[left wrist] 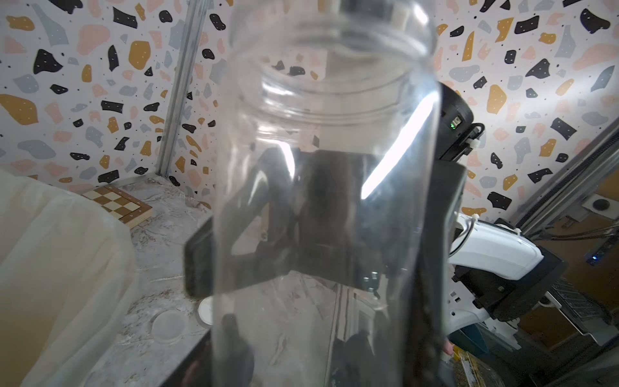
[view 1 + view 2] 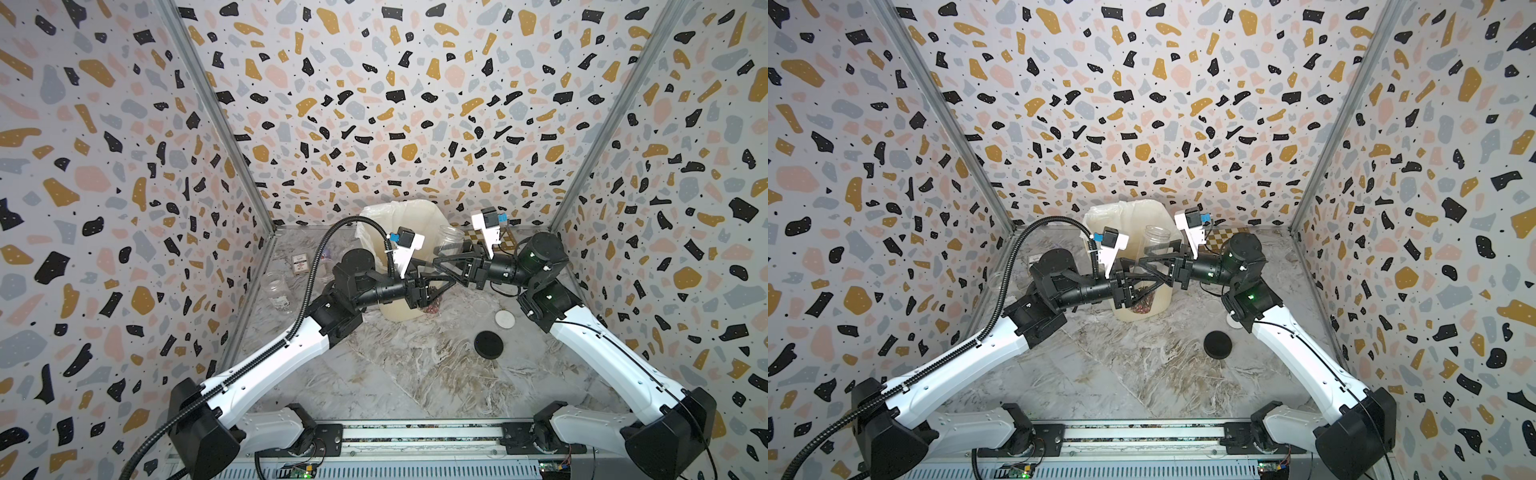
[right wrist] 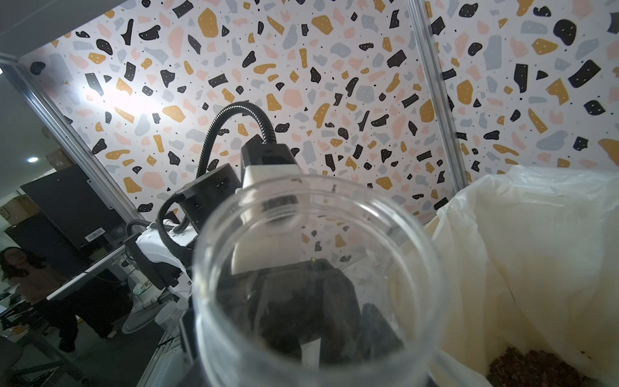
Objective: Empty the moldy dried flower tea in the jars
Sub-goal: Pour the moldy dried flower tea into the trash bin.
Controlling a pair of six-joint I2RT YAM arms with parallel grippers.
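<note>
1. I see 1 clear jar [image 2: 451, 240], lidless and upright, just beside the cream bin [image 2: 397, 312], between both arms.
2. My right gripper [image 2: 441, 261] pinches the jar: its fingers [image 1: 197, 264] press against opposite sides.
3. My left gripper [image 2: 439, 287] sits around the jar lower down; I cannot tell whether it grips.
4. The jar still holds tea at its bottom; reddish-brown tea [image 3: 536, 372] lies inside the bin's bag.
5. 1 black lid [image 2: 488, 344] and 1 white lid [image 2: 505, 319] lie on the table near the right arm.
</note>
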